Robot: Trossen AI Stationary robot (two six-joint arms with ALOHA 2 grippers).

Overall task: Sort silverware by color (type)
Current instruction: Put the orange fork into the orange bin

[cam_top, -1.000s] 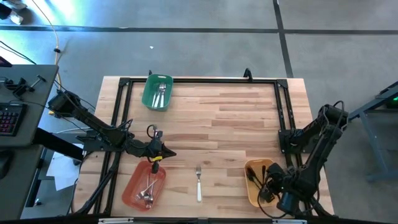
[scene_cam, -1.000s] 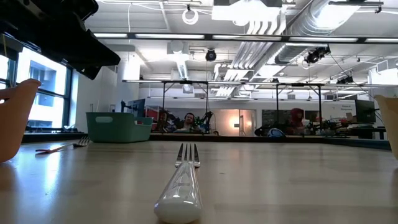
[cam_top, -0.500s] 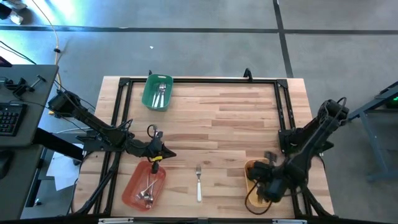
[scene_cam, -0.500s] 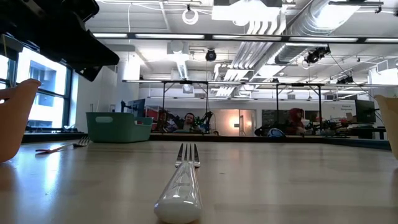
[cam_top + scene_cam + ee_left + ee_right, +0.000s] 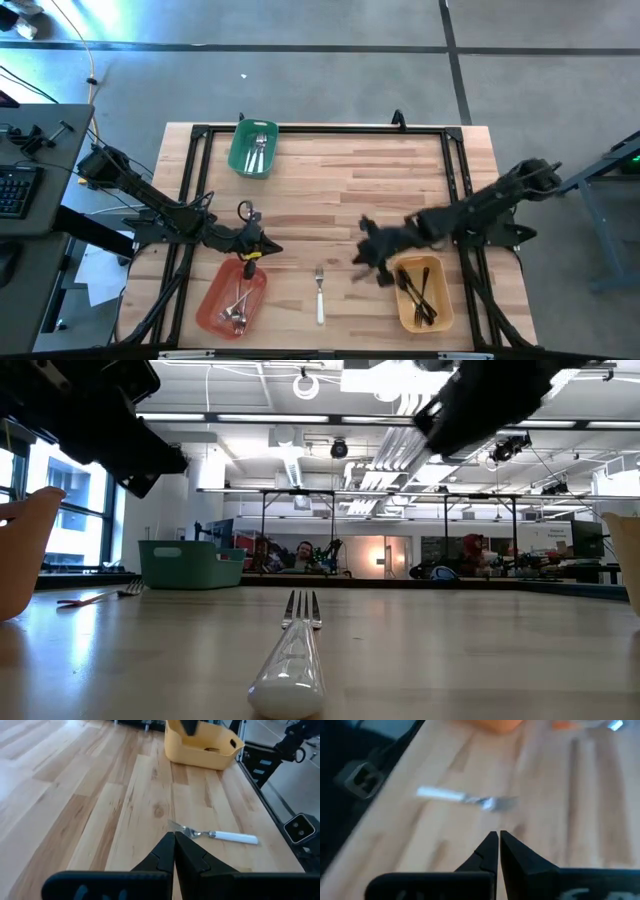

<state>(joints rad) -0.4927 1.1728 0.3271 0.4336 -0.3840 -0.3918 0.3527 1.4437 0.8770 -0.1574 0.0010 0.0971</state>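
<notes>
The right gripper (image 5: 372,258) hangs above the bench (image 5: 380,190), its fingers (image 5: 490,851) pressed together and holding nothing. A white-handled fork (image 5: 319,290) lies alone on the bare wood just ahead of those fingers, beside and apart from them, between the red bin (image 5: 232,296) and the yellow bin (image 5: 423,292). In the right wrist view the fork (image 5: 465,798) lies crosswise beyond the fingertips, untouched. In the low view it (image 5: 292,656) lies flat, tines pointing away across the bench.

The yellow bin sits just behind the right gripper and holds several black utensils (image 5: 417,290). The red bin holds a cluster of silver utensils (image 5: 238,305). The green bin (image 5: 253,149) stands at the far edge of the bench, well apart from both grippers, with white-handled utensils (image 5: 257,152) inside.

The left gripper (image 5: 262,246) waits over the far end of the red bin, fingers (image 5: 167,855) closed and empty. From the left wrist view the fork (image 5: 215,834) lies just beyond those fingers, with the yellow bin (image 5: 202,750) farther off.
</notes>
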